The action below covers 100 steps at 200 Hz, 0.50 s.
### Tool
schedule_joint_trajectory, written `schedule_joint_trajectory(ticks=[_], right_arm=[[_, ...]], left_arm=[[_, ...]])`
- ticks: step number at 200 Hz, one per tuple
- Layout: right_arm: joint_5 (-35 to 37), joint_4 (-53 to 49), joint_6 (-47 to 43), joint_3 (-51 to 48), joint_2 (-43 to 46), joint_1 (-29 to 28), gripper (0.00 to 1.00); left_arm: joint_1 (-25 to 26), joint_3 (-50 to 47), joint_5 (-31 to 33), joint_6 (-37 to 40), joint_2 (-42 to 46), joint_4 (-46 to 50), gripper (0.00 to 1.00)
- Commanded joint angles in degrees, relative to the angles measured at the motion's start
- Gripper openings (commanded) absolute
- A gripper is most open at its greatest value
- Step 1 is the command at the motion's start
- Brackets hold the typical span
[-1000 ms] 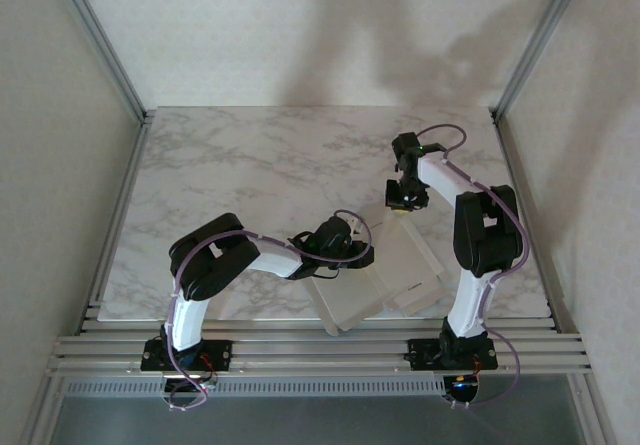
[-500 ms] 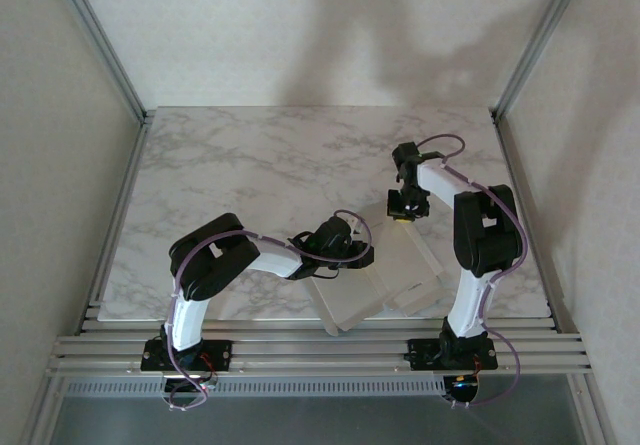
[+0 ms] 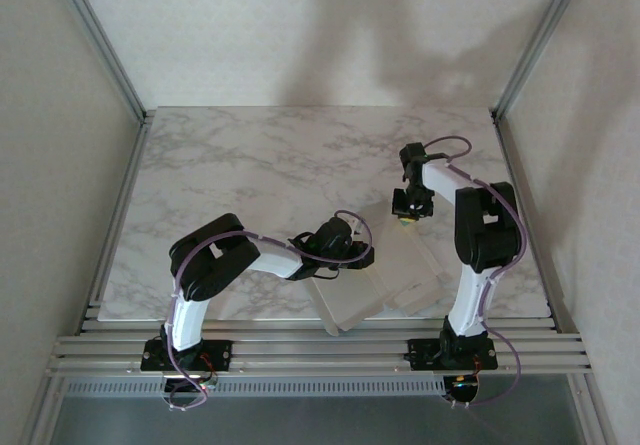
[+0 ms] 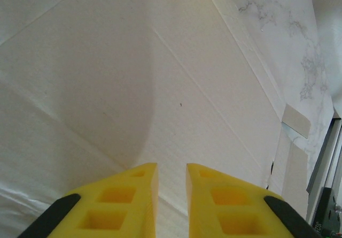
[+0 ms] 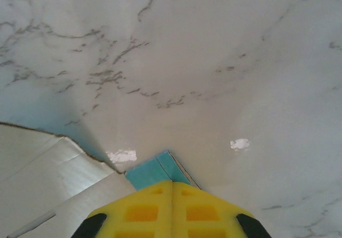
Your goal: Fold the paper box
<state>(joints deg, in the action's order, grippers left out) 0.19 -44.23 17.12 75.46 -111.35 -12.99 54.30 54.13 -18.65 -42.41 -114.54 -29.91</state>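
Note:
The paper box (image 3: 395, 255) lies opened out, pale grey-white face up, near the table's front edge between the arms. My left gripper (image 3: 345, 260) is down on its left part. In the left wrist view that gripper (image 4: 171, 166) has its yellow fingers a narrow gap apart, with nothing between them and creased card (image 4: 187, 77) right beneath. My right gripper (image 3: 405, 215) is at the box's far corner. Its fingers (image 5: 172, 182) are shut, and a small turquoise tab (image 5: 155, 171) sticks out from their tips. The card edge (image 5: 48, 163) beside it looks slightly raised, with a turquoise glow on the marble.
The marble table (image 3: 250, 165) stretches away to the back and left. Aluminium rails (image 3: 300, 350) run along the near edge, and the box's near corner (image 3: 340, 320) reaches them. Slanted frame posts (image 3: 100, 40) stand at both back corners. A side flap (image 4: 295, 120) lies at the card's right.
My right gripper has shifted slightly nearer and to the right along the box's far corner. The left arm has stayed put.

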Motion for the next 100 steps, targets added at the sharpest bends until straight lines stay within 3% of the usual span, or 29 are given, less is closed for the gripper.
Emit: schedule_joint_trajectory(ticks=[1,53,100], right_arm=[[-1.09,0.72,-0.33,-0.90,-1.65,0.08,0.00],[-0.14,1.35,0.03,-2.08,-0.85,0.01,0.00],[-1.17,-0.92,-1.10,3.91,-0.43,0.00,0.00]], left_arm=[[0.69,-0.60,1.52,0.60,-1.56,4.60,0.22],[0.80,-0.36,1.47,1.06,-1.65,4.91,0.22],[1.07,-0.34,2.02,1.29,-1.38,5.35,0.22]])
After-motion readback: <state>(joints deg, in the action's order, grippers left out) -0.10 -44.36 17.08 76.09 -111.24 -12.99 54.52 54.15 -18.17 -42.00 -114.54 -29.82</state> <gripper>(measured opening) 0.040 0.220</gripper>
